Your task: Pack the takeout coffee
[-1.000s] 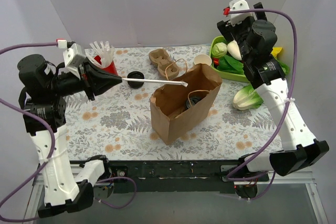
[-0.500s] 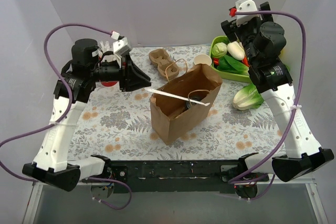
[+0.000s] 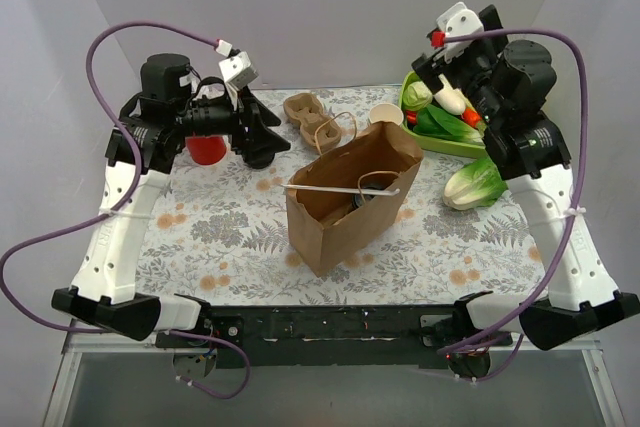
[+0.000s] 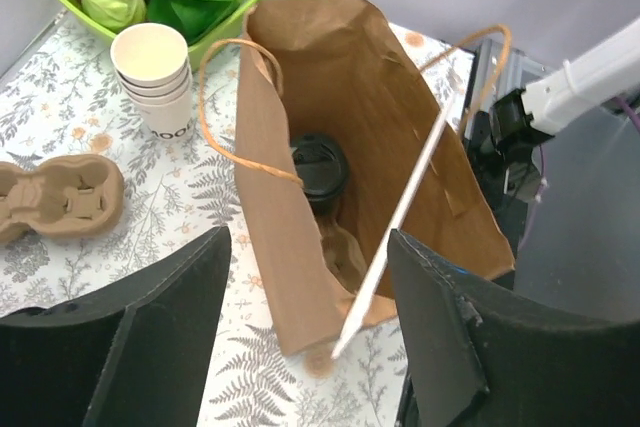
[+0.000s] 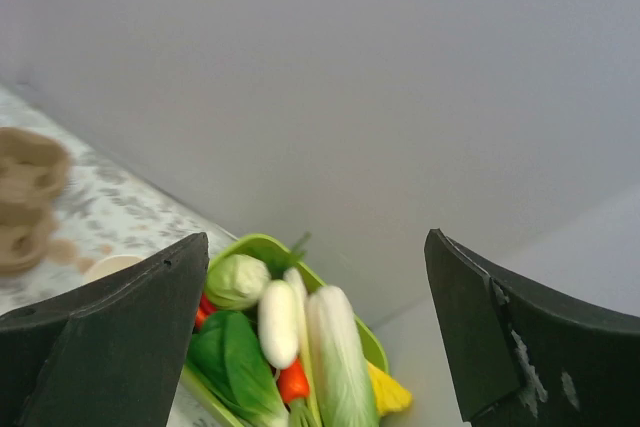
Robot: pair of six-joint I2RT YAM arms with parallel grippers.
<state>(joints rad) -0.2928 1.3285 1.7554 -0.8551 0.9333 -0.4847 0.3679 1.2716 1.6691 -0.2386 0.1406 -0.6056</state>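
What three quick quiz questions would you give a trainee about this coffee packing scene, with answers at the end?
1. True or false: the coffee cup with the black lid sits inside the brown paper bag.
2. What rests across the bag's open top? A) a white straw B) a spoon C) a carrot
3. Fill in: the right gripper hovers open by the green tray of ____.

Key: 1 true; 2 A; 3 vegetables.
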